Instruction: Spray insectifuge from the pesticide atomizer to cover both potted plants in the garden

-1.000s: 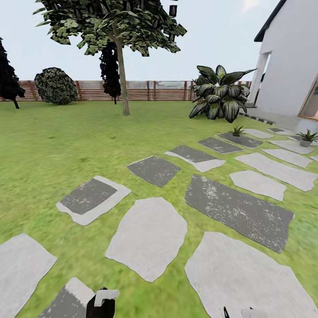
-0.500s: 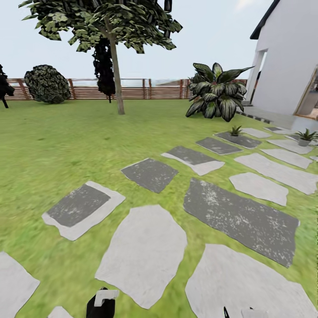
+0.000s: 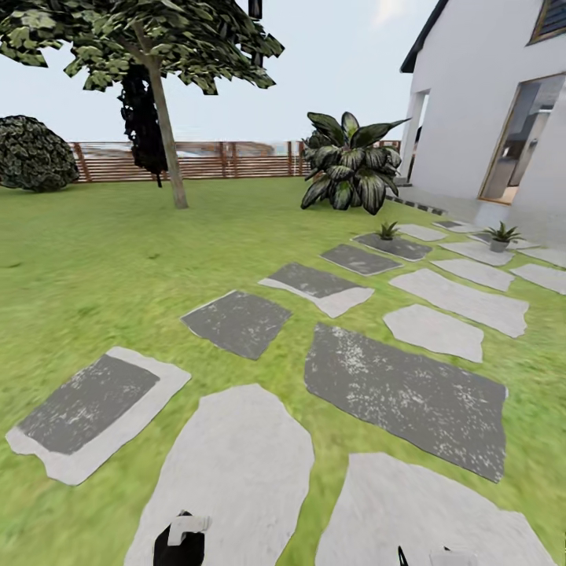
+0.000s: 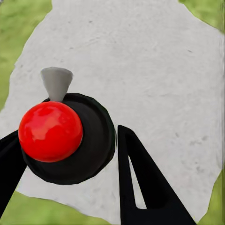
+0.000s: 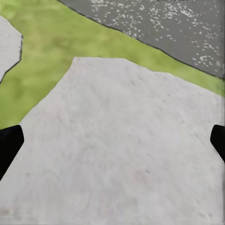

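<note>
Spanning rough green lawn [image 3: 102, 259], irregular speckled grey stepping stones [image 3: 405, 393].

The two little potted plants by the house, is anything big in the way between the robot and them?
Nothing visible blocks the way. Flat stepping stones and lawn lie between the robot and the potted plants. The big striped-leaf plant stands behind them, and the tree is off to the left. The left gripper holds the pesticide atomizer.

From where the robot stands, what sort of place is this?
A back garden beside a house, it seems. A green lawn is crossed by grey stepping stones, a brown slatted fence closes the far side, and a white house stands at the right.
</note>
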Controlling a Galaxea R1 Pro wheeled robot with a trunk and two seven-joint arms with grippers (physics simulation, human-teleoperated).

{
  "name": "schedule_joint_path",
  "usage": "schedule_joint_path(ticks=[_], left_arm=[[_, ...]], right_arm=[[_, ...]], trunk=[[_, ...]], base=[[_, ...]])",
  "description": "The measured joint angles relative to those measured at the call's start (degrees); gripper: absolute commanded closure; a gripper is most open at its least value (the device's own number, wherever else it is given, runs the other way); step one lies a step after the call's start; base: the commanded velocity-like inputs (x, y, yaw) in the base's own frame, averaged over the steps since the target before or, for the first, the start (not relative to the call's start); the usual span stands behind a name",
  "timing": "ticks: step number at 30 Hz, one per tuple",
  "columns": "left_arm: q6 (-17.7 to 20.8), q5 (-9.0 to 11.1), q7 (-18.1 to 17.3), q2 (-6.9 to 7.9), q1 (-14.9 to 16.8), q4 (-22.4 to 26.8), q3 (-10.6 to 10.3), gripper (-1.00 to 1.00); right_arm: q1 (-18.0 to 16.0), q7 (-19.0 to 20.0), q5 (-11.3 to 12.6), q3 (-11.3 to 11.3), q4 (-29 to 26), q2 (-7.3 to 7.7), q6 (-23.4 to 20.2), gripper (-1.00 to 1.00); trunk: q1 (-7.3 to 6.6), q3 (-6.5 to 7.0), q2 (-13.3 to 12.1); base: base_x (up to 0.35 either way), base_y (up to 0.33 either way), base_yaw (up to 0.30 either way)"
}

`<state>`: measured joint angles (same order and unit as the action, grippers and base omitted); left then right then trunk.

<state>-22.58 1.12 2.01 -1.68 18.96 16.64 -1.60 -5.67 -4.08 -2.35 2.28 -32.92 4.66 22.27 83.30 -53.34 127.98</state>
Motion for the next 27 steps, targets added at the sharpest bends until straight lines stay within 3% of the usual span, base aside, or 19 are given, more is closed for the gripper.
schedule_joint_path(ticks=[27], left_arm=[[0.0,0.0,0.0,0.0,0.0,0.0,0.0,1.0]], right_arm=[[0.0,0.0,0.0,0.0,-0.1,0.0,0.0,-1.0]], trunk=[[0.0,0.04,0.0]], base=[[0.336,0.0,-0.011]])
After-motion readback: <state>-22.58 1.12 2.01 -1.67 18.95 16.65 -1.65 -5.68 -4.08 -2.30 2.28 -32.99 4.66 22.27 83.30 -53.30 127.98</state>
